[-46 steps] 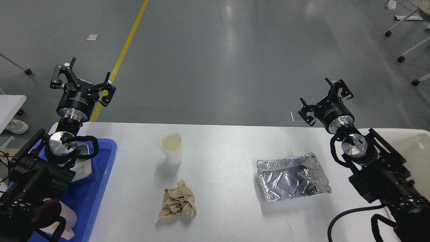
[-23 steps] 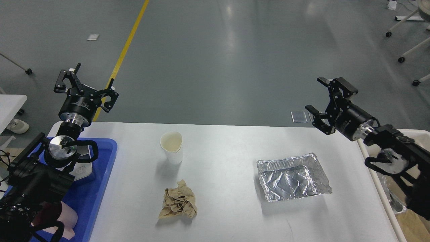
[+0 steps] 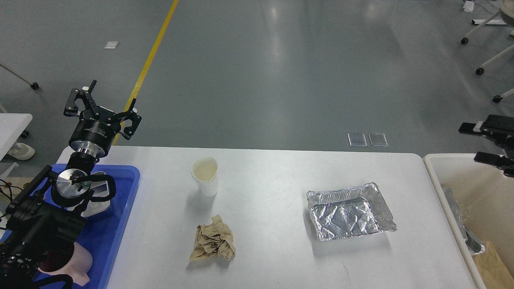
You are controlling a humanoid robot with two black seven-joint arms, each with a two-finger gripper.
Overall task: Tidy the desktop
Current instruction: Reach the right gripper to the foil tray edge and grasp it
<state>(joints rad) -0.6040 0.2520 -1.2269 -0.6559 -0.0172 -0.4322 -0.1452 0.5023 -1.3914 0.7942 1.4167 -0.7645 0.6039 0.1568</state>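
Across the middle of my head view lies the counter point(image 3: 273, 168), the white desktop I am to tidy, and three loose things sit on it. A paper cup point(image 3: 205, 175) stands upright at about 11 o'clock from the counter's centre. A crumpled brown paper wad point(image 3: 213, 243) lies at 7 o'clock, well apart from the cup. A foil tray point(image 3: 348, 211) lies at 4 o'clock, its long axis running roughly left to right with a slight tilt.

At the left edge sits a blue tray point(image 3: 120, 224) with a pink cup point(image 3: 78, 263) in it; at the right edge a beige bin point(image 3: 435, 176) that already has some rubbish in it.

My left pincer point(image 3: 103, 108) hangs above the counter's far-left corner, forearm rising steeply from the blue tray, fingers spread wide and empty. The cup lies at about 4 o'clock from it, and I judge this the nearer arm for both cup and wad.

My right pincer point(image 3: 488, 142) shows at the right border over the bin, fingers apart, holding nothing. The foil tray lies at 8 o'clock from it, so that arm suits the tray best.
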